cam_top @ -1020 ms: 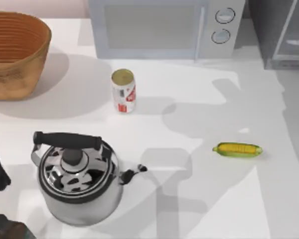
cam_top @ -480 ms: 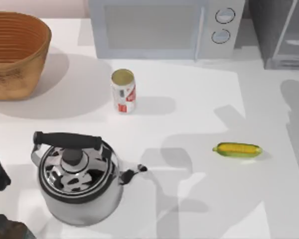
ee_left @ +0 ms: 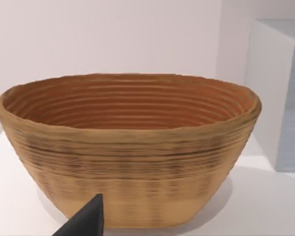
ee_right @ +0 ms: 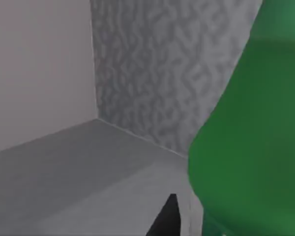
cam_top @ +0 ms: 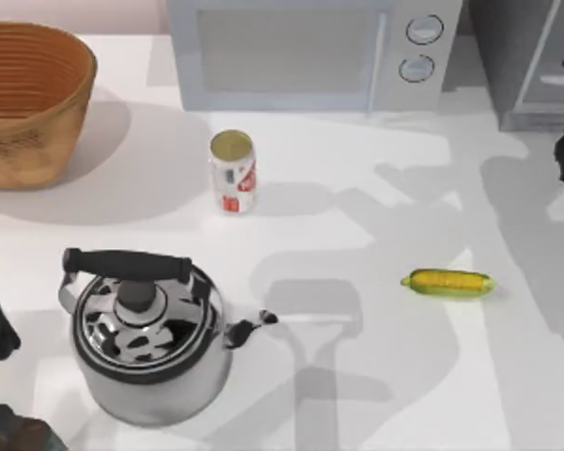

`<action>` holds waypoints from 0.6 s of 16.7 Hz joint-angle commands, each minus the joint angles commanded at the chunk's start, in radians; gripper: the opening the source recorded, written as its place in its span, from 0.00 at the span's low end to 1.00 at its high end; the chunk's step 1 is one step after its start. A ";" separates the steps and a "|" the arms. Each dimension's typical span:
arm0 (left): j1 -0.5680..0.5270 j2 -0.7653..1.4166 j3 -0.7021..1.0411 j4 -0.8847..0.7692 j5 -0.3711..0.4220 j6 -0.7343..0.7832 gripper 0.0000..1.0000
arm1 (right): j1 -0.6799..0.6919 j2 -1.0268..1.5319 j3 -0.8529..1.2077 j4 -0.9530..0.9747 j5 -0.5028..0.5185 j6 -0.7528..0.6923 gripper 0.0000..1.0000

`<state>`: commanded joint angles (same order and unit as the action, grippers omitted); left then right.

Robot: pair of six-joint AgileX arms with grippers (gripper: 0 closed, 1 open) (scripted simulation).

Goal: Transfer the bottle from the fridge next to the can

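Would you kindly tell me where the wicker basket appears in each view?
Top view: basket at the far left corner.
Left wrist view: basket in the middle, close ahead.
Right wrist view: faces the bottle inside the fridge instead.
Shared landmark: microwave, beside the basket.
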<state>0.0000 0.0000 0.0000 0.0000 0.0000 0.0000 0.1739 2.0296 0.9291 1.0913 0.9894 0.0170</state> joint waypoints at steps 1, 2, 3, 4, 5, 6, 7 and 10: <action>0.000 0.000 0.000 0.000 0.000 0.000 1.00 | 0.061 0.025 0.004 0.019 -0.032 0.001 0.00; 0.000 0.000 0.000 0.000 0.000 0.000 1.00 | 0.128 0.050 0.009 0.040 -0.066 0.002 0.00; 0.000 0.000 0.000 0.000 0.000 0.000 1.00 | 0.196 0.075 0.013 0.060 -0.101 0.004 0.00; 0.000 0.000 0.000 0.000 0.000 0.000 1.00 | 0.263 0.098 0.016 0.079 -0.138 0.005 0.00; 0.000 0.000 0.000 0.000 0.000 0.000 1.00 | 0.325 0.120 0.019 0.097 -0.173 0.006 0.00; 0.000 0.000 0.000 0.000 0.000 0.000 1.00 | 0.378 0.139 0.022 0.114 -0.206 0.008 0.00; 0.000 0.000 0.000 0.000 0.000 0.000 1.00 | 0.421 0.154 0.024 0.129 -0.236 0.009 0.00; 0.000 0.000 0.000 0.000 0.000 0.000 1.00 | 0.486 0.178 0.026 0.152 -0.289 0.011 0.00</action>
<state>0.0000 0.0000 0.0000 0.0000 0.0000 0.0000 0.6597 2.2076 0.9554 1.2433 0.7002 0.0279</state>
